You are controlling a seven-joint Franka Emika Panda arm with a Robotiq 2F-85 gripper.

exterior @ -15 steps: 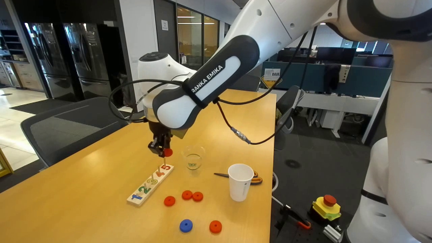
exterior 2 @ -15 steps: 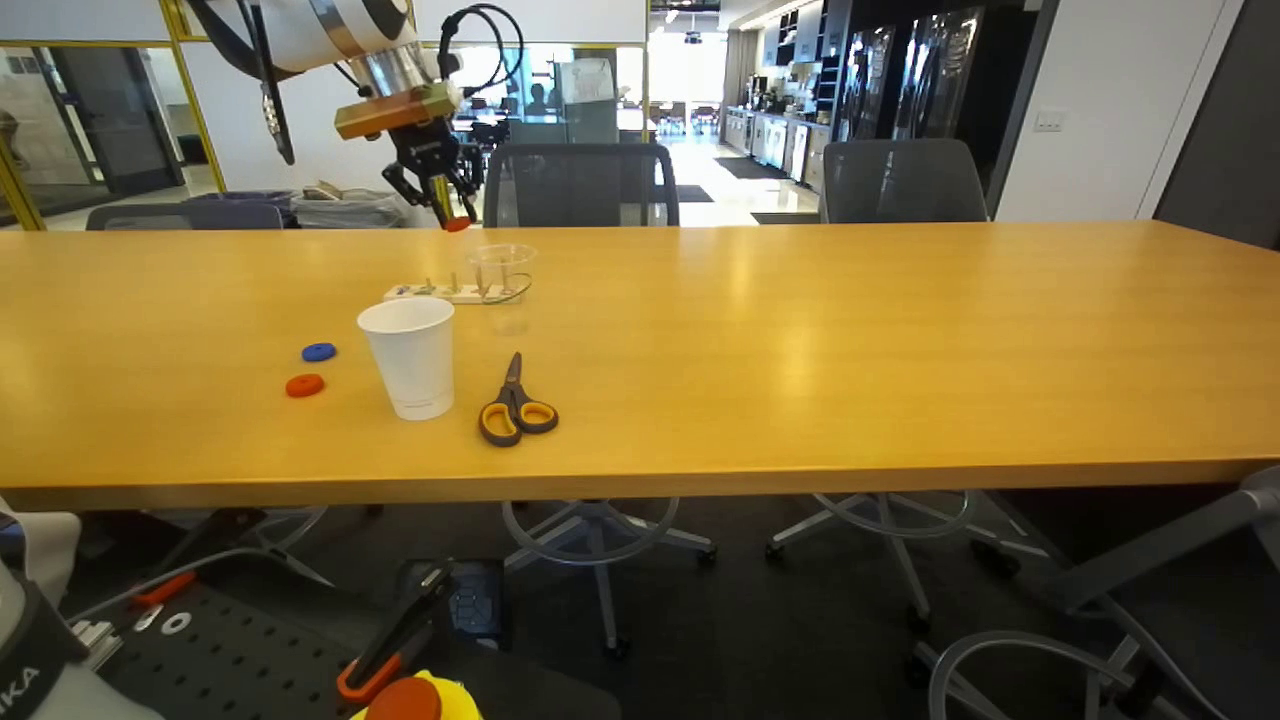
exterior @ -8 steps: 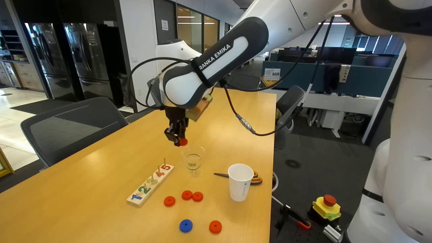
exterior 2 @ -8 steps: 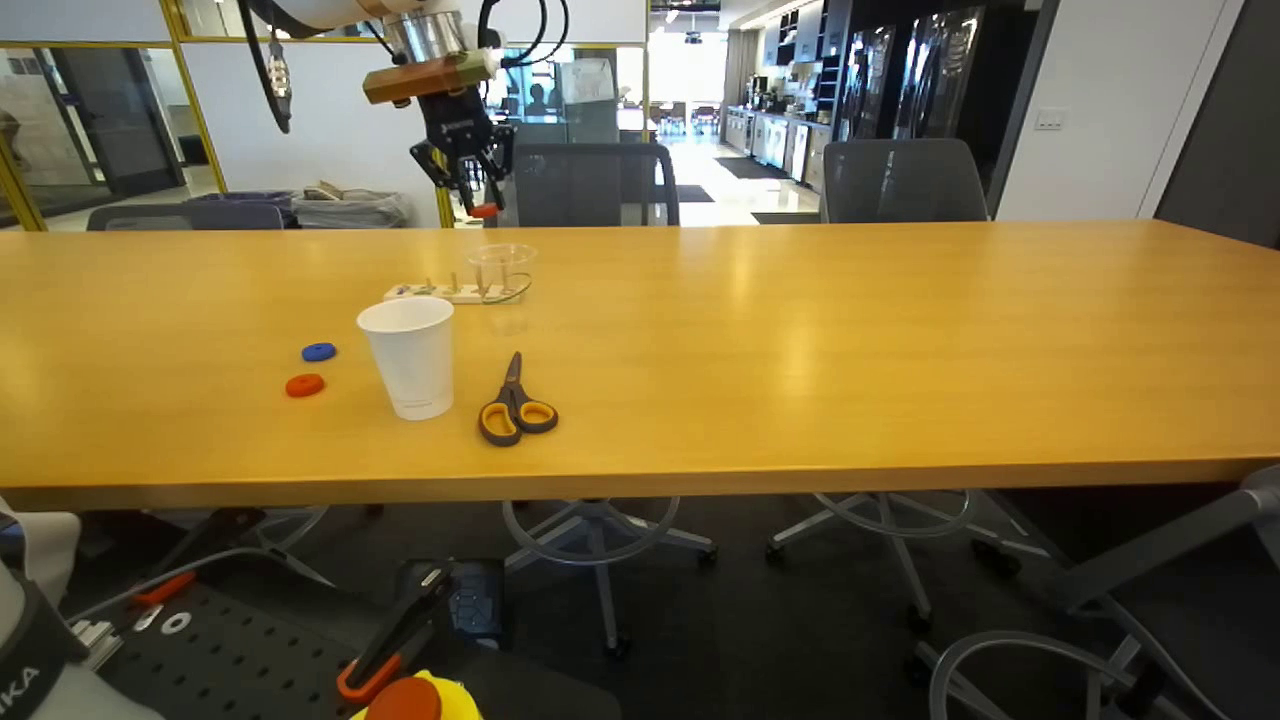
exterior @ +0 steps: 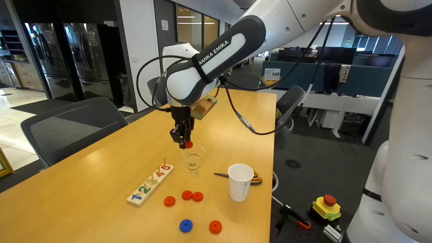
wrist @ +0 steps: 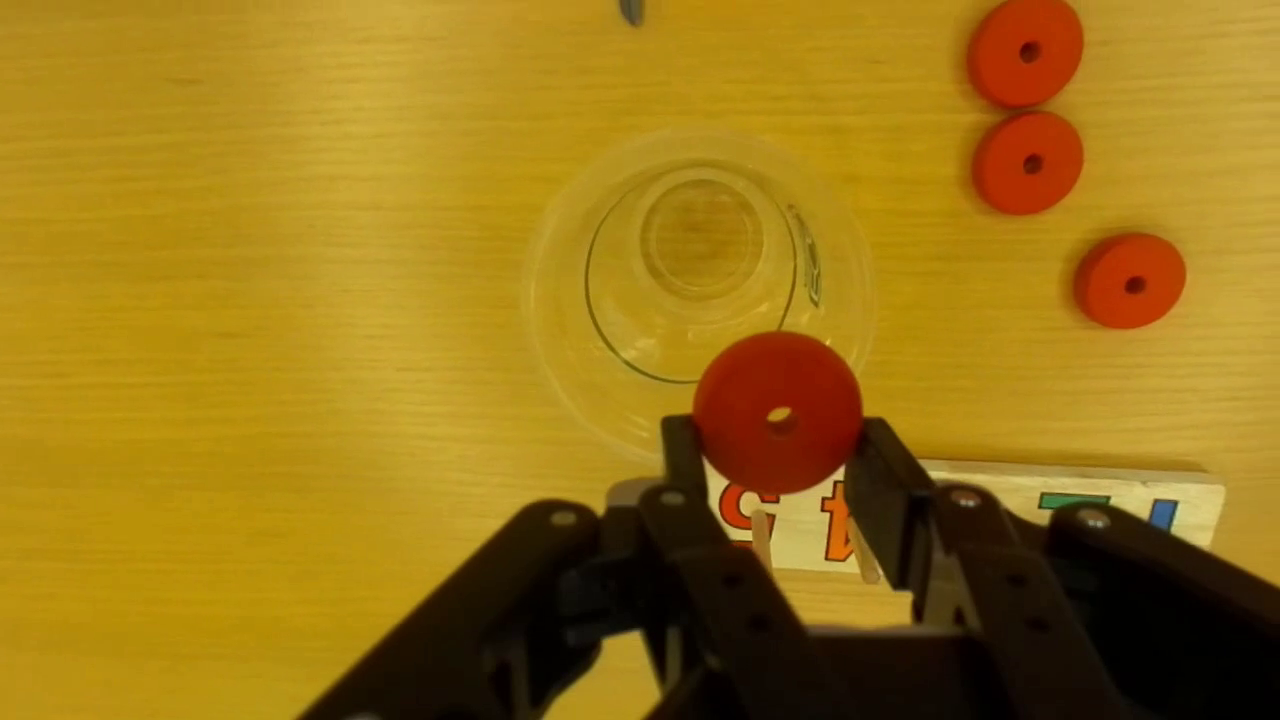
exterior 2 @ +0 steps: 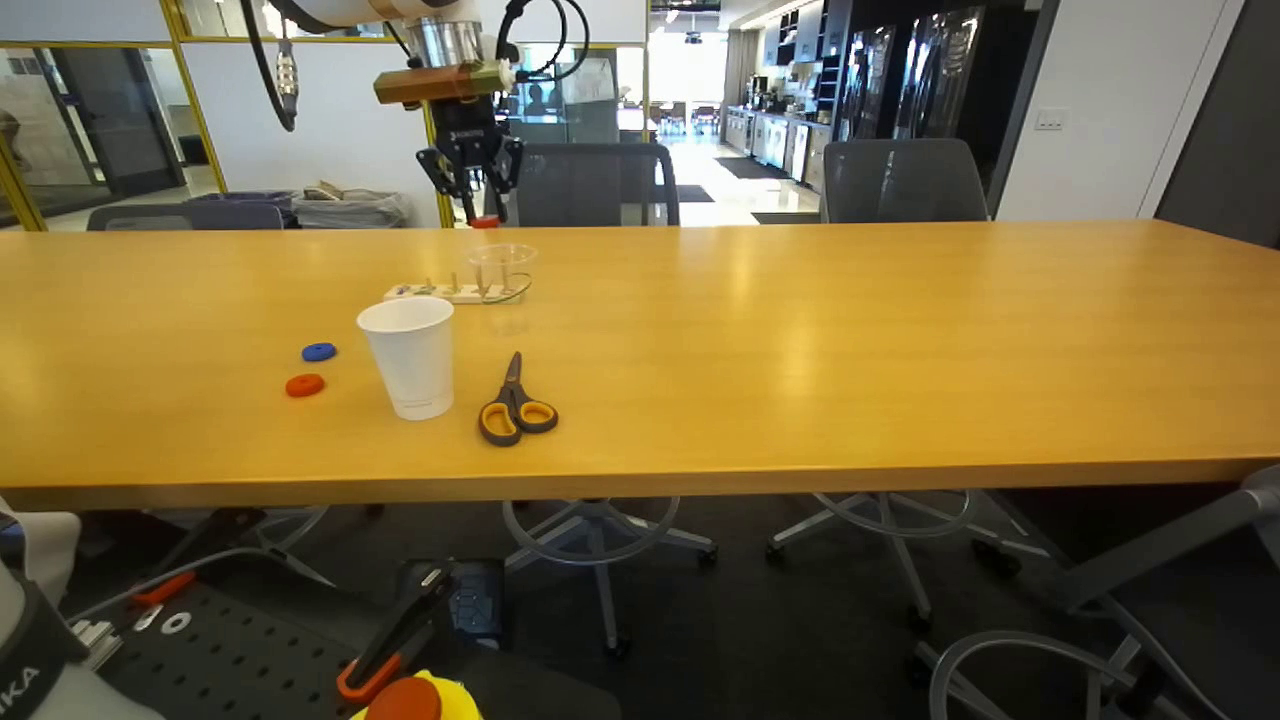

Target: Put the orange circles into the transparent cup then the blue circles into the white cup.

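The claw (wrist: 779, 445) pinches a red holed disc (wrist: 780, 375) (the task's "orange", presumably) by opposite edges, likely so letting go over the transparent cup (wrist: 700, 240) drops it inside.

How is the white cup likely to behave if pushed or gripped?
The white cup would probably tip if pushed near its rim, since it stands tall on a narrower base. Its thin-looking rim suggests light, flexible walls, so it may dent under a firm grip.

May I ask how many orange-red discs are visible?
5: one disc in the gripper, two adjacent discs, a fourth nearby, a fifth near the blue disc; the white cup may hide more.
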